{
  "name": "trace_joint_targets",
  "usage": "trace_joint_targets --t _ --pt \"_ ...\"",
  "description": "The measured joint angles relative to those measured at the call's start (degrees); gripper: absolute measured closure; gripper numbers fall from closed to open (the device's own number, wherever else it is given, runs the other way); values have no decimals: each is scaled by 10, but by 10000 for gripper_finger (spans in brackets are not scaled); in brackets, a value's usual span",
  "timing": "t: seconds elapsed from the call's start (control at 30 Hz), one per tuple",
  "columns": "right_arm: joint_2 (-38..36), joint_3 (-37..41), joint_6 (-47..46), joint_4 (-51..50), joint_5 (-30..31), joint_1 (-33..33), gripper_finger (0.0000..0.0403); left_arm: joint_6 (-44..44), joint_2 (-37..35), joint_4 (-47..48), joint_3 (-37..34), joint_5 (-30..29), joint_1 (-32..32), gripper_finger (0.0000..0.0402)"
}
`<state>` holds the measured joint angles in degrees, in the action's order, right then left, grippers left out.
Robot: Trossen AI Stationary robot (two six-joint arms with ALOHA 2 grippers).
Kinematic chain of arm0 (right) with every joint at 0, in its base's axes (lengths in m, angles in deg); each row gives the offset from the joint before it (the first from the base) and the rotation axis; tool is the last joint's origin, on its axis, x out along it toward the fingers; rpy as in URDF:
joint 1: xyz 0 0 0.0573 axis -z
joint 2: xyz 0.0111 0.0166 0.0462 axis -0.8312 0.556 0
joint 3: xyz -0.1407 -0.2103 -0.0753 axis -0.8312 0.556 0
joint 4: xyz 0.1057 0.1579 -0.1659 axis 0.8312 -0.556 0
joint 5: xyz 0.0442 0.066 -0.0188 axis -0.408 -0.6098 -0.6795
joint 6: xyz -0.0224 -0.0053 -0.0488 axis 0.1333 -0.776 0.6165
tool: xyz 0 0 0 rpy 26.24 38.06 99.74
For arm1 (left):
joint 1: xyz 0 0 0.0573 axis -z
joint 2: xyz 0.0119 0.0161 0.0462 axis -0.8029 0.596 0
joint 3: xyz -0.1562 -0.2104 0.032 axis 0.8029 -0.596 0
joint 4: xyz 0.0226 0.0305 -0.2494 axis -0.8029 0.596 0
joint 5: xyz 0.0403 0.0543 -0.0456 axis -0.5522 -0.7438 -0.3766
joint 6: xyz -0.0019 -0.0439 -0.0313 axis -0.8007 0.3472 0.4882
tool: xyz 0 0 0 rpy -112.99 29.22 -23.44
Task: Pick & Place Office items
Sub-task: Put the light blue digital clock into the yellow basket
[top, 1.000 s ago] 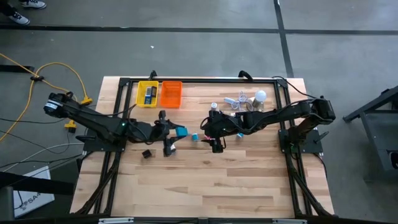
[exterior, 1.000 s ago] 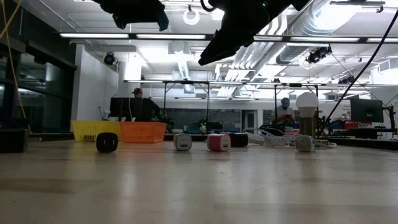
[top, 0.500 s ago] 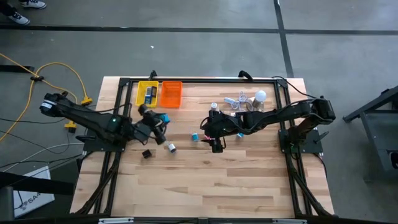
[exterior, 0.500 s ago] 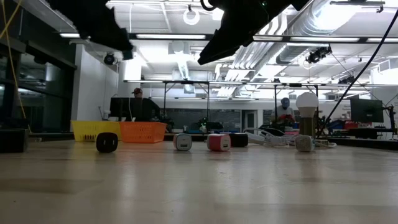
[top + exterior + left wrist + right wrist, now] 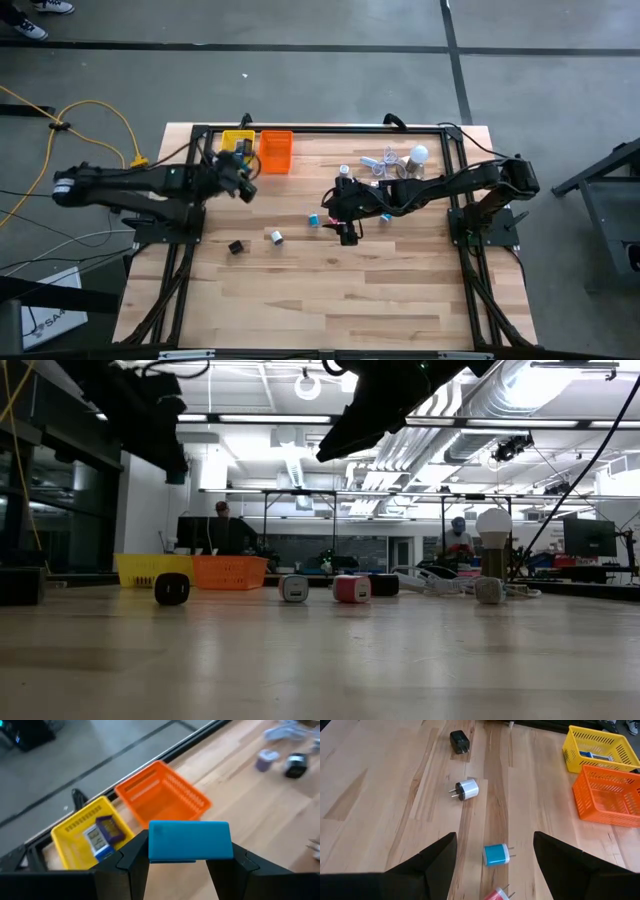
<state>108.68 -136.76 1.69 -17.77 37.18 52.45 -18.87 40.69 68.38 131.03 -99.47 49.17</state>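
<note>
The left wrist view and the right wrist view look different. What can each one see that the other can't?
Only the left wrist view shows the blue block pinched in the left gripper, held above the table near the baskets.

Only the right wrist view shows the black charger, the white charger and the blue charger lying apart on the table, past the open right gripper.

Both show the yellow basket with small items inside, and the empty orange basket beside it.

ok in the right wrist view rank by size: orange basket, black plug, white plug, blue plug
1. orange mesh basket, clearly largest
2. blue-and-white plug, though it lies nearest the camera
3. white-and-black plug and black plug: too alike to rank
</note>
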Motion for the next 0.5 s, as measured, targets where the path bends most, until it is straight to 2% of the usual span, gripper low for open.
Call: trace_joint_targets --t 0.27,0.5 --pt "0 0 0 0 0 0 152 -13 12 -4 -2 60 -150 238" --pt "0 0 0 0 0 0 152 -27 19 -138 -88 95 -256 238"
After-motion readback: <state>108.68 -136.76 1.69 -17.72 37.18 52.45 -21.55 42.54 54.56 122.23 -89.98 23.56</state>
